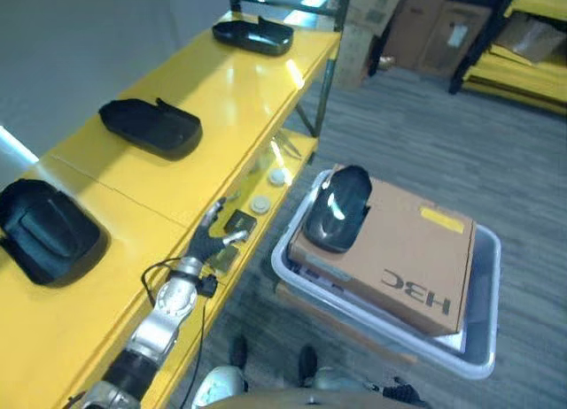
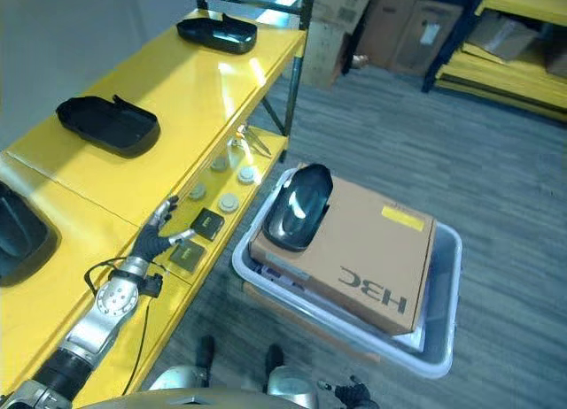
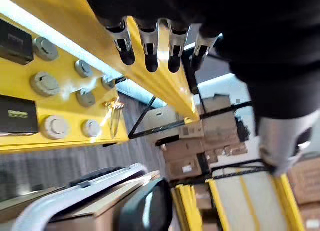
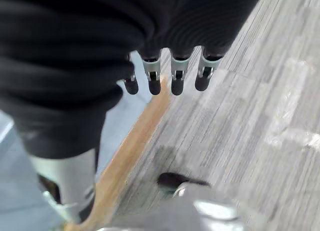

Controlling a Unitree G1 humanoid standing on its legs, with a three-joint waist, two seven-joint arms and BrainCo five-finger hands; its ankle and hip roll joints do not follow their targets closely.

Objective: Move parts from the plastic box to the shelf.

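A glossy black part (image 1: 337,209) lies on the boxed plastic box (image 1: 478,360); both hands (image 1: 215,235) (image 4: 165,76) hang relaxed, empty.

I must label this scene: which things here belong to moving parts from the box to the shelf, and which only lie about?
Job: plastic box, black part on its carton, yellow shelf, three black parts already there.
Lying about: round discs, small dark boxes, background cartons.

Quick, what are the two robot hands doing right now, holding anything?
Left robot hand: open, holding nothing, by the yellow shelf.
Right robot hand: open, holding nothing.
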